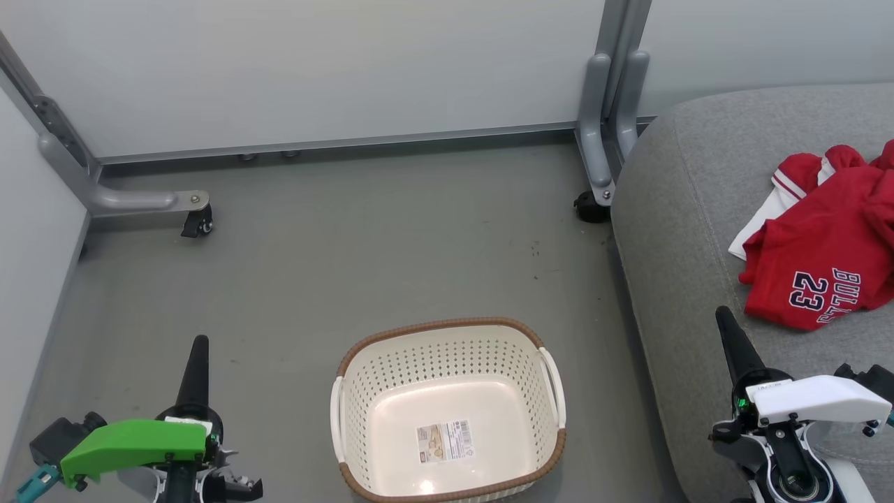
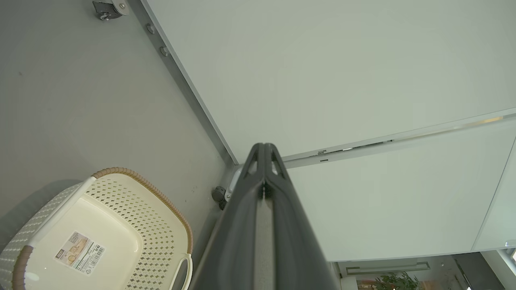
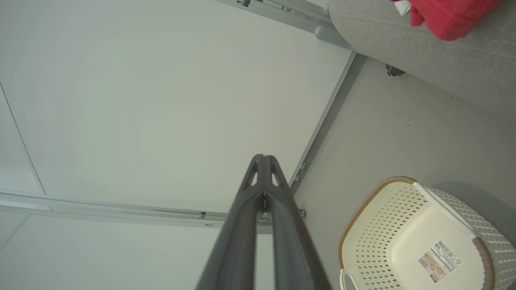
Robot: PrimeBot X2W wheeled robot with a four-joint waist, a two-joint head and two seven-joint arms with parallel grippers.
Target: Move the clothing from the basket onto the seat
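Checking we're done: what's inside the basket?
Just a label on the floor of the basket, no garments; the clothing lies on the seat. Only the patch beneath the label is covered.

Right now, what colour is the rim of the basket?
Brown with a woven look, on a cream-white basket; clearest in the head view.

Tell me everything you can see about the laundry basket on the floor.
The basket is cream-white plastic, a rounded rectangle, its walls perforated with holes. A brown woven-look rim circles the top, with a white handle on either side. It stands upright on the grey floor, empty except for a printed label stuck to its bottom. Nothing else touches it; the seat lies beside it, apart.
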